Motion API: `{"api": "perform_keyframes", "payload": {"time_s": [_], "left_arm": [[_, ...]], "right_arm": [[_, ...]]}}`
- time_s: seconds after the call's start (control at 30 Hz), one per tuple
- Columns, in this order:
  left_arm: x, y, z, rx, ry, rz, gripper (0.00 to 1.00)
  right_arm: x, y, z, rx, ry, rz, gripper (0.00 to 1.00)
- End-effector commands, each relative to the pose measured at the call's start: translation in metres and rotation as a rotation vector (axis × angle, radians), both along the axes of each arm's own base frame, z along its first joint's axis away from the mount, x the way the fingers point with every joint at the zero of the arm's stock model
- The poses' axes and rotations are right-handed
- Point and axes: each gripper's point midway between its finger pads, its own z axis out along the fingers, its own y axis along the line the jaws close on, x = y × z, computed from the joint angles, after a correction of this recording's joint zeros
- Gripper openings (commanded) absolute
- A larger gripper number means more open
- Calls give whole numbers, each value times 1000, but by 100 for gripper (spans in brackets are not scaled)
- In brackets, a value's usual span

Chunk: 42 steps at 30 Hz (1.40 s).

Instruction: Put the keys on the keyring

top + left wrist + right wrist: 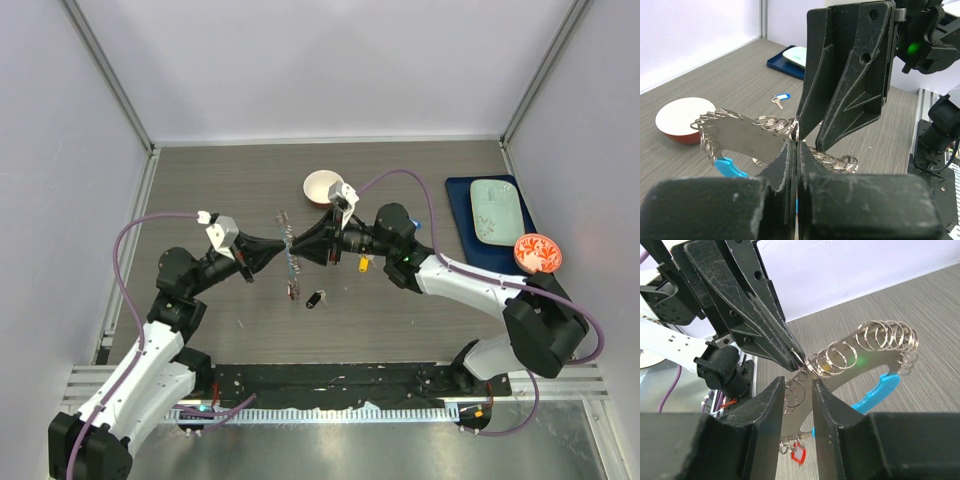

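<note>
L gripper [796, 147] pinched shut on flat silvery metal keyring [740, 137] w/ blue plastic tag [729, 166], held mid-air; R gripper [799, 387] part-open astride it, can't tell if gripping.

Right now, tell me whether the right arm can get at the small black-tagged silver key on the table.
Probably yes: the black-tagged key lies uncovered on the table well below the right fingers, though they are busy at the silver keyring.
</note>
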Motion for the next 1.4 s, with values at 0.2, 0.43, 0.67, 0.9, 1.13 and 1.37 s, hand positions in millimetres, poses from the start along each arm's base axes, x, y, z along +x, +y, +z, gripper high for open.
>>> {"api": "perform_keyframes", "payload": {"time_s": [0.2, 0.43, 0.67, 0.9, 1.13, 1.37], "left_arm": [[-8, -5, 25, -49, -88, -55, 0], [-11, -7, 28, -62, -95, -73, 0], [-10, -5, 30, -79, -99, -62, 0], [-7, -1, 23, -11, -96, -26, 11], [0, 16, 18, 118, -105, 82, 48], [18, 50, 21, 147, -95, 322, 57]], "right_arm": [[1, 3, 47, 126, -95, 11, 35], [-2, 7, 43, 117, -88, 49, 31], [-8, 9, 41, 111, -92, 95, 4], [-1, 4, 34, 1, -153, 61, 1], [22, -4, 34, -238, -308, 13, 1], [121, -47, 46, -416, -180, -469, 1]]}}
